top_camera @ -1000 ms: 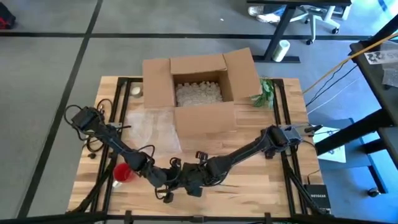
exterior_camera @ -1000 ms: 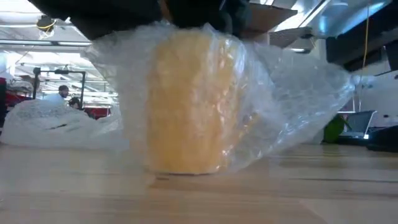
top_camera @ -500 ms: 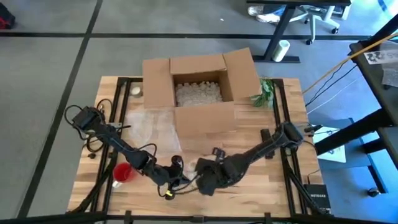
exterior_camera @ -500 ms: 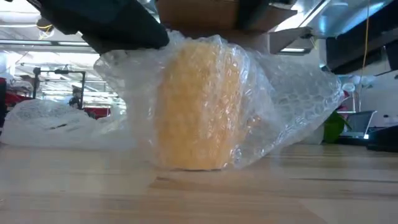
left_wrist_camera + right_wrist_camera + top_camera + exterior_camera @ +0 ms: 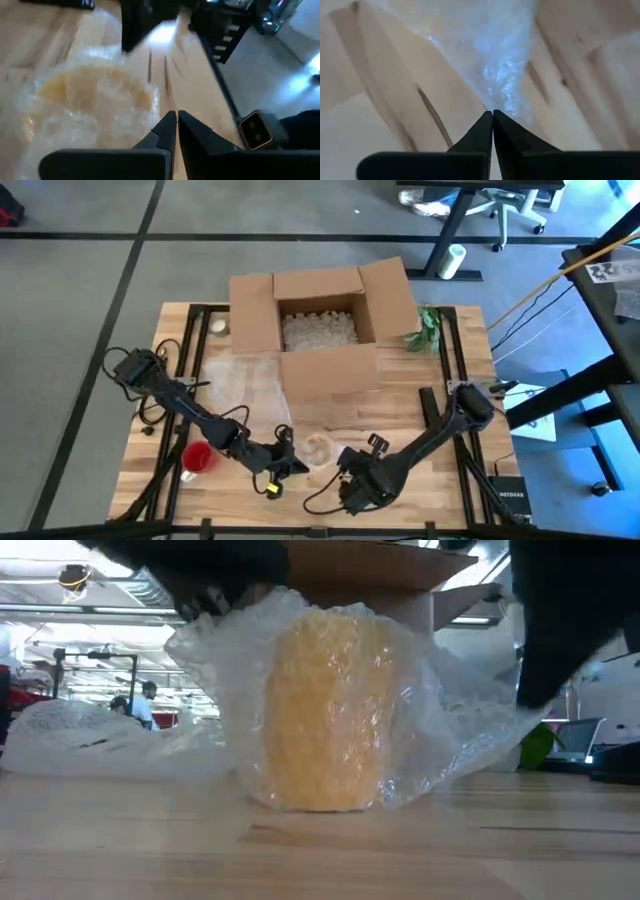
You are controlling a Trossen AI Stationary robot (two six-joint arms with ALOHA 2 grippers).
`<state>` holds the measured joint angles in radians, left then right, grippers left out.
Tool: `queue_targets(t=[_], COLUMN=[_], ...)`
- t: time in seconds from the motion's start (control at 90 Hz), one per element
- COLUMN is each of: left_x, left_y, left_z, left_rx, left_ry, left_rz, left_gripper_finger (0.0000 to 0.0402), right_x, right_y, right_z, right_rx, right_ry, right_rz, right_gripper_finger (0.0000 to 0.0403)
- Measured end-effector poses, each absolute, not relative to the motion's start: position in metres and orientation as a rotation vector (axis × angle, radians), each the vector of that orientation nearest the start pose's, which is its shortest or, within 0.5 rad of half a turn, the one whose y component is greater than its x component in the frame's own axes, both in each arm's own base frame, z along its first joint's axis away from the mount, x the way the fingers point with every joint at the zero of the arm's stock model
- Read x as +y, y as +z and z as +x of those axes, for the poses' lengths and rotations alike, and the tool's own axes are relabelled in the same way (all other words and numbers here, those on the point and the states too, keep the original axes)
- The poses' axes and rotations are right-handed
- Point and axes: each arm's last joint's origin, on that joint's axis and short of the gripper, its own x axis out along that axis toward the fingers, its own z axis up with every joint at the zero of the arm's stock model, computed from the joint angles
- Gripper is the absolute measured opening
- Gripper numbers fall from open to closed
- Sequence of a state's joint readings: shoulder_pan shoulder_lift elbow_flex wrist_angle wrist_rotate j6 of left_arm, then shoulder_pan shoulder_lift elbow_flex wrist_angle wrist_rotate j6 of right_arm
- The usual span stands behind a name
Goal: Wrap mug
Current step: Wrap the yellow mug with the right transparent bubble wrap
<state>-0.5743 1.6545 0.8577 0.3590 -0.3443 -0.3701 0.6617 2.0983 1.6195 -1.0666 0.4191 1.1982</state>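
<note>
Left wrist view. Left gripper (image 5: 173, 131): two dark fingers (image 5: 162, 131) w/ tips nearly together, narrow gap btwn them. Just beyond & beside the tips: yellow mug (image 5: 95, 107) under clear bubble wrap (image 5: 60, 127), resting on light wooden table (image 5: 185, 80). Dark arm part (image 5: 145, 20), blurred, crosses the table farther off. Past the table edge: grey floor (image 5: 265, 70).

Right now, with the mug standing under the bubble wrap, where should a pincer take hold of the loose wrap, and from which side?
Judging by the low view, take the loose bubble wrap flap trailing beside the upright yellow mug, coming in from that side. It billows free there, while elsewhere it clings to the mug. The right pincer sits nearest in the high view.
</note>
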Motion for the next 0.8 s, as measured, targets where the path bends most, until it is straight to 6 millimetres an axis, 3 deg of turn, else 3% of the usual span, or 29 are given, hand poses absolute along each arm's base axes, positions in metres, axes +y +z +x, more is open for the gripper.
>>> queue_targets(t=[0.2, 0.367, 0.611, 0.8], left_x=[-0.173, -0.167, -0.154, -0.148], left_y=[0.192, 0.187, 0.186, 0.186], left_z=[0.292, 0.293, 0.3, 0.303], left_rx=[0.463, 0.514, 0.528, 0.543], left_ry=[-0.13, -0.1, -0.103, -0.118], left_rz=[-0.164, -0.17, -0.192, -0.201], left_gripper_finger=[0.0, 0.0, 0.0, 0.0], right_x=[0.233, 0.226, 0.22, 0.208], right_y=[0.174, 0.196, 0.208, 0.206], right_z=[0.331, 0.329, 0.329, 0.323], right_rx=[0.966, 0.868, 0.832, 0.927], right_ry=[-0.62, -0.646, -0.646, -0.729], right_rz=[0.188, 0.173, 0.157, 0.175], right_gripper_finger=[0.0, 0.0, 0.0, 0.0])
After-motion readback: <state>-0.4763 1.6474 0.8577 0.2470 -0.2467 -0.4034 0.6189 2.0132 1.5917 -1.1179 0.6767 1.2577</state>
